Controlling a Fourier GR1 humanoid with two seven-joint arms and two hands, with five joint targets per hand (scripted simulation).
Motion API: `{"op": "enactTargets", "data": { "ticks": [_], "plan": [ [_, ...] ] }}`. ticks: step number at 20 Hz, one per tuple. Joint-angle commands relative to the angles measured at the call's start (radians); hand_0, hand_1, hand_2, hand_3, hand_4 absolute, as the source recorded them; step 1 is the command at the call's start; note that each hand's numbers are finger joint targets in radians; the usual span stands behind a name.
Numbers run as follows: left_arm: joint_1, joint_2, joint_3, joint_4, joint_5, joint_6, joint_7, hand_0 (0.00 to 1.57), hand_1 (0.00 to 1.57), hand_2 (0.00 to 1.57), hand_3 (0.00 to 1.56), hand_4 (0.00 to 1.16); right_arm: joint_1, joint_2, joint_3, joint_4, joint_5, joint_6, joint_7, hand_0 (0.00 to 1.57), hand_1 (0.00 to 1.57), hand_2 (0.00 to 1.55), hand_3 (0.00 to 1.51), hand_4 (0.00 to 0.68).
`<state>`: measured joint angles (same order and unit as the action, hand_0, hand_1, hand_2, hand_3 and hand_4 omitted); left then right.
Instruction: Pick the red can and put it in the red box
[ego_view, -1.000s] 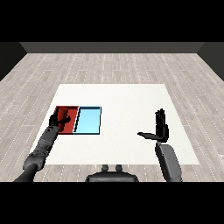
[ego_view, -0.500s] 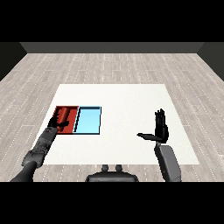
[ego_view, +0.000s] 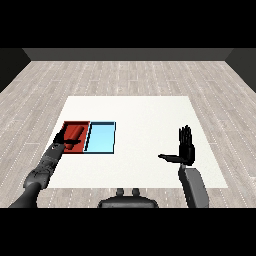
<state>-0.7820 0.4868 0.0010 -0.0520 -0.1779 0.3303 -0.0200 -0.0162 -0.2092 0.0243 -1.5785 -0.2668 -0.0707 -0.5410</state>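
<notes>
Already inside the red tray (ego_view: 66, 125), apparently: red can (ego_view: 76, 133), lying on its side, left hand (ego_view: 64, 138) just to its left, fingers opened and standing off from it, only the thumb across it. Probably light and rigid, smooth-walled, likely to roll if let go on its side. Best taken across the middle of the barrel, thumb opposite fingers. Just beside, touching: blue tray (ego_view: 101, 138). Well apart, over the white table (ego_view: 145, 110): right hand (ego_view: 186, 148), upright, fingers straight, thumb out, holding nothing.
</notes>
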Motion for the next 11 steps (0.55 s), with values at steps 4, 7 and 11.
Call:
{"op": "enactTargets", "data": {
  "ticks": [4, 7, 11],
  "plan": [
    [0.070, -0.024, 0.233, -0.196, 0.231, 0.058, -0.365, 0.00, 0.00, 0.00, 0.00, 0.00, 0.010, -0.009, 0.001, -0.001, 0.006, 0.027, -0.035, 0.00, 0.00, 0.00, 0.00, 0.000],
    [0.051, -0.082, 0.295, -0.334, 0.309, -0.013, -0.544, 0.00, 0.00, 0.00, 0.00, 0.00, 0.027, -0.003, 0.016, -0.013, -0.014, 0.047, -0.011, 0.00, 0.00, 0.00, 0.00, 0.000],
    [0.068, -0.151, 0.284, -0.477, 0.345, -0.133, -0.658, 0.00, 0.00, 0.00, 0.00, 0.00, 0.030, 0.009, 0.044, -0.025, 0.017, 0.038, -0.021, 0.00, 0.00, 0.00, 0.00, 0.000]
  ]
}}
